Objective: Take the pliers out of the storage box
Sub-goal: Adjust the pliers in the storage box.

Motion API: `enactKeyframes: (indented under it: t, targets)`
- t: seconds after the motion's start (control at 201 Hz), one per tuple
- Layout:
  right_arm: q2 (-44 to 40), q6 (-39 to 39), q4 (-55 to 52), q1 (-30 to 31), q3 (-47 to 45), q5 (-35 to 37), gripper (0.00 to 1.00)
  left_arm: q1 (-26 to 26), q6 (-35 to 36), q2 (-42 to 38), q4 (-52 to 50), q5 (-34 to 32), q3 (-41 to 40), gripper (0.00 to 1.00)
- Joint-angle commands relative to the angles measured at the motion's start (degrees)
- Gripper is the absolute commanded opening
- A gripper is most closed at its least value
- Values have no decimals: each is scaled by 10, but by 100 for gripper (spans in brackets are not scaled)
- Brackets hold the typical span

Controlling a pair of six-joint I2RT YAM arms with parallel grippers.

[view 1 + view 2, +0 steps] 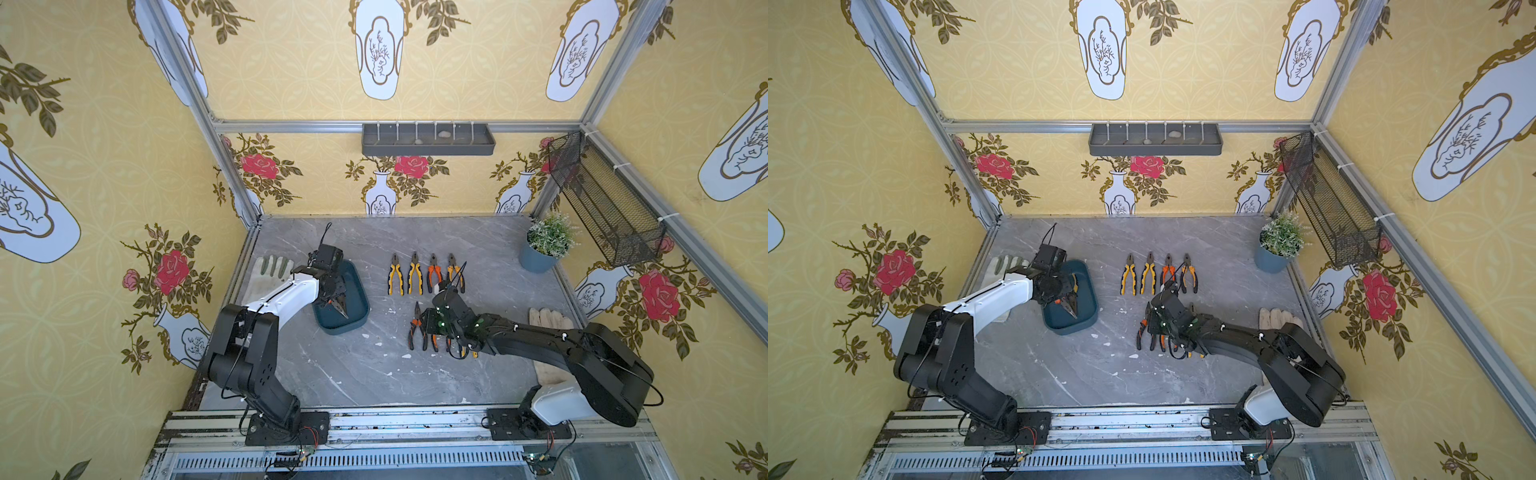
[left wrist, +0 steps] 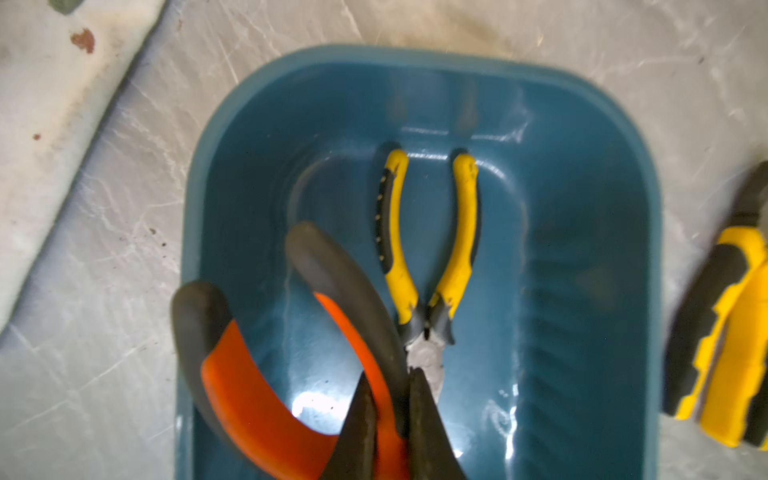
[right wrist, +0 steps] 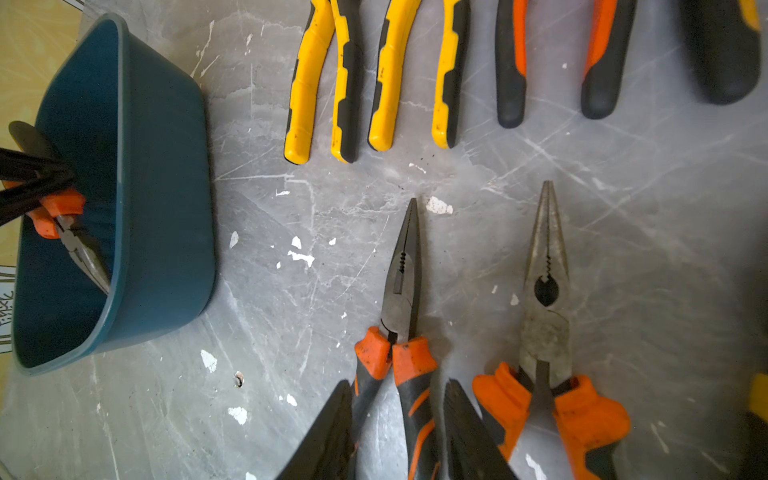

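The dark teal storage box sits left of centre. My left gripper hangs over it, shut on one handle of orange-and-black long-nosed pliers with the nose dipping into the box. Small yellow-handled pliers lie flat on the box floor. My right gripper is down at the table, its fingers part open around the handles of orange long-nosed pliers that lie flat. A second orange pair lies beside them. Several more pliers form a row farther back.
A work glove lies left of the box and another under my right arm. A potted plant stands at the back right. A grey wall tray and a black mesh basket hang on the walls.
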Motion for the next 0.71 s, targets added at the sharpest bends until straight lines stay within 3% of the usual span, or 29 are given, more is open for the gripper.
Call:
enactKeyframes:
  t: [0.0, 0.219, 0.473, 0.707]
  targets:
    - [2, 4, 1, 0, 5, -4, 38, 2, -55, -7, 25, 0, 9, 0]
    - [7, 1, 3, 0, 7, -9, 38, 2, -125, -17, 62, 26, -3, 10]
    - [10, -1, 3, 0, 8, -12, 38, 2, -218, -36, 163, 69, -50, 9]
    - [14, -3, 2, 1, 12, -14, 38, 2, -249, -17, 174, 90, -47, 7]
